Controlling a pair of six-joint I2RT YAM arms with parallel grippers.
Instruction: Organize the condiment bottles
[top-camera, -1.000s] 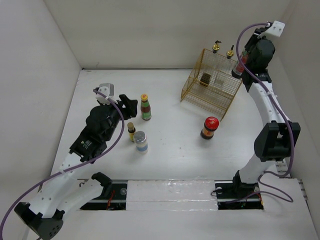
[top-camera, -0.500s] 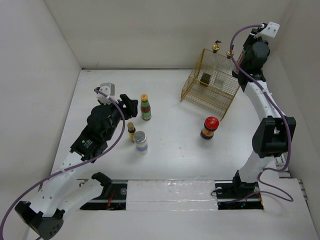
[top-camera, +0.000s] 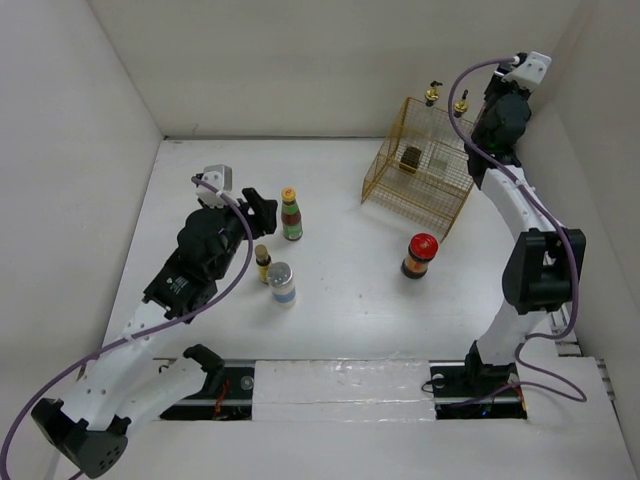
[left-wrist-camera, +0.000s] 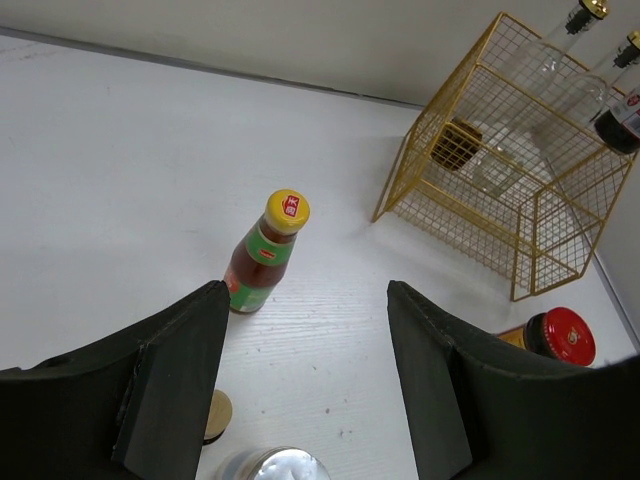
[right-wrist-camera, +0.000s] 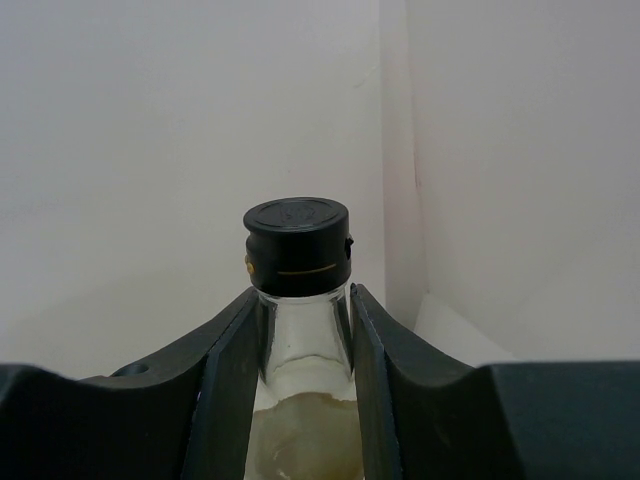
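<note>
My right gripper (right-wrist-camera: 303, 298) is shut on the neck of the black-capped dark bottle (right-wrist-camera: 298, 238) and holds it above the right end of the yellow wire basket (top-camera: 420, 172), near the back right corner; the gripper also shows in the top view (top-camera: 488, 122). Two gold-spouted cruets (top-camera: 432, 95) (top-camera: 461, 103) stand in the basket. My left gripper (top-camera: 262, 212) is open and empty, just left of the yellow-capped sauce bottle (top-camera: 291, 215). The tiny gold-capped bottle (top-camera: 263, 262) and the grey-lidded shaker (top-camera: 282, 283) stand below it. The red-lidded jar (top-camera: 420, 255) stands in front of the basket.
The basket (left-wrist-camera: 500, 170) stands upright with a small dark piece (left-wrist-camera: 455, 145) on its wall. White walls close the table at the back, left and right. In the left wrist view the sauce bottle (left-wrist-camera: 265, 255) is ahead between the fingers, and the jar (left-wrist-camera: 560, 337) is at the right.
My right gripper has barely moved the black-capped bottle above the basket. The left arm has barely shifted.
</note>
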